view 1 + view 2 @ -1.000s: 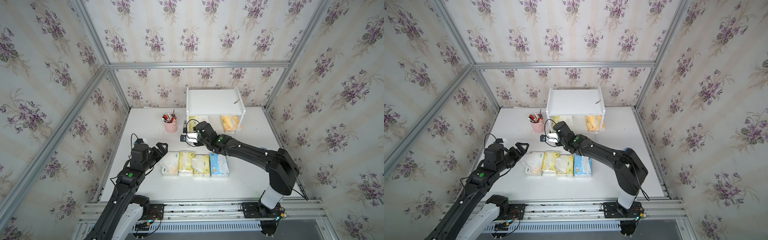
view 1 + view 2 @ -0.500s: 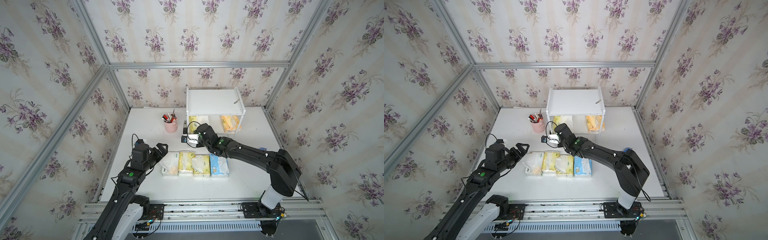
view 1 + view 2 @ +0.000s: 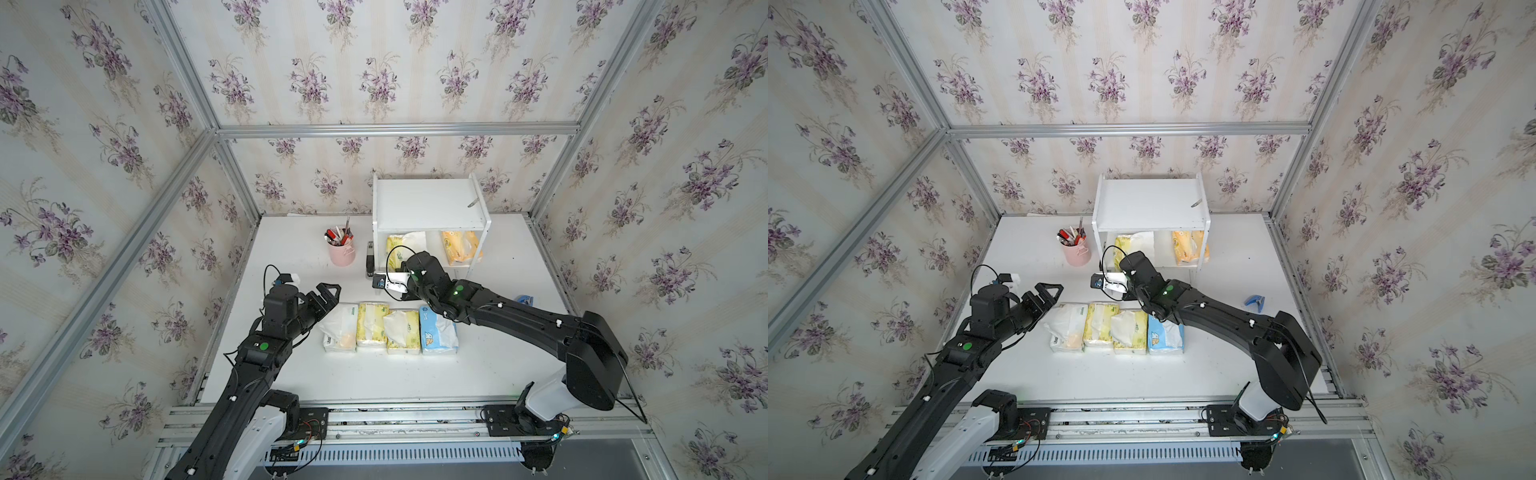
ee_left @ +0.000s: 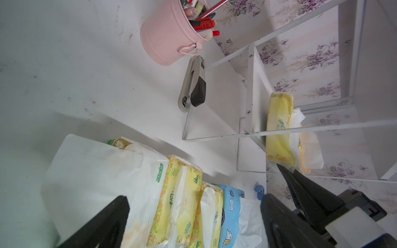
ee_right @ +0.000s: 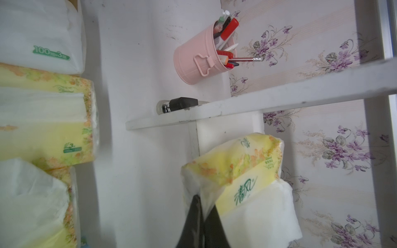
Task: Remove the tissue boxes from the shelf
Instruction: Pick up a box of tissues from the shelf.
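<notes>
The white shelf stands at the back of the table. Its lower tier holds a yellow tissue pack on the left and an orange tissue pack on the right. My right gripper is shut on the loose wrapper at the near end of that yellow pack. In both top views the wrist hides its fingers. On the table lie a white pack, two yellow packs and a blue pack in a row. My left gripper hangs open beside the white pack, holding nothing.
A pink pen cup and a stapler stand left of the shelf. A small blue clip lies at the right of the table. A small grey object rests on the shelf's top board.
My right gripper has closed on the yellow pack's wrapper at the shelf's lower tier. The left arm has stayed still and open.
</notes>
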